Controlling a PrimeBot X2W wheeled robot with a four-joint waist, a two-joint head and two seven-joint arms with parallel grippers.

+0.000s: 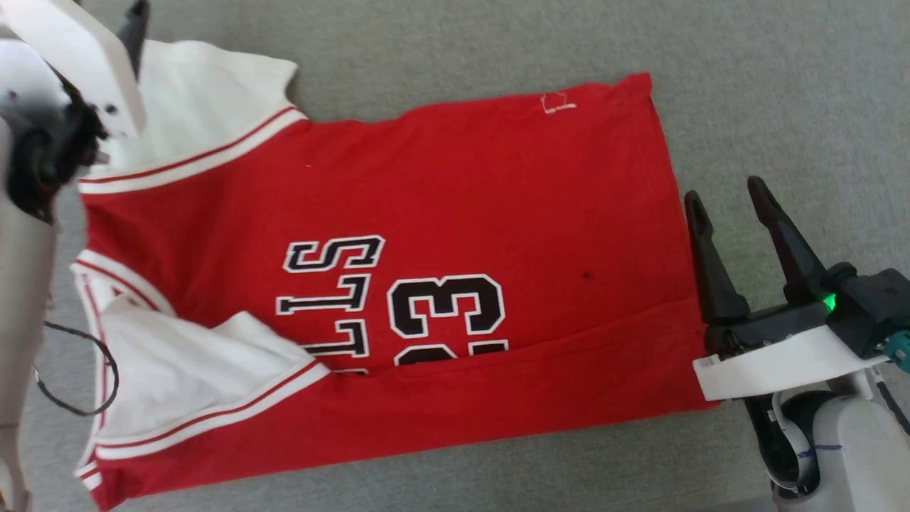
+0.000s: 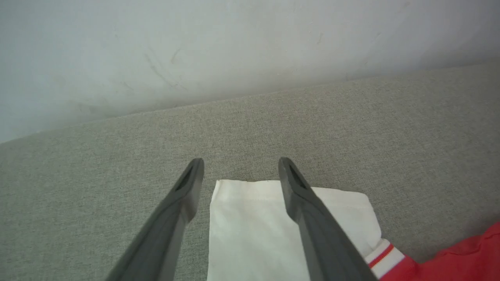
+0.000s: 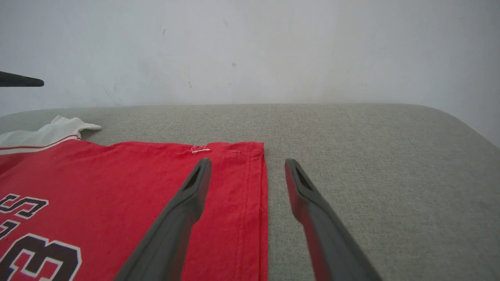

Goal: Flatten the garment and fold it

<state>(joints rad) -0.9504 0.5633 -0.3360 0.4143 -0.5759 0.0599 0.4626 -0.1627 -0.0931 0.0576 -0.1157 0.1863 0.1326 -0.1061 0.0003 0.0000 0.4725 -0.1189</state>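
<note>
Grey fabric bench (image 1: 782, 71) carries the garment (image 1: 455, 178), spread flat, its near long edge and sleeve already folded in. We hold our left gripper (image 2: 241, 166) over the far sleeve (image 1: 206, 85), our right gripper (image 1: 726, 193) at the hem, all fingers parted, empty. Further folds remain.

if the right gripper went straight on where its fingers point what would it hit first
Likely the grey surface just past the hem of the garment; the right gripper, open, straddles that hem edge. Beyond it stands a pale wall. How steeply the fingers tilt down is unclear.
</note>
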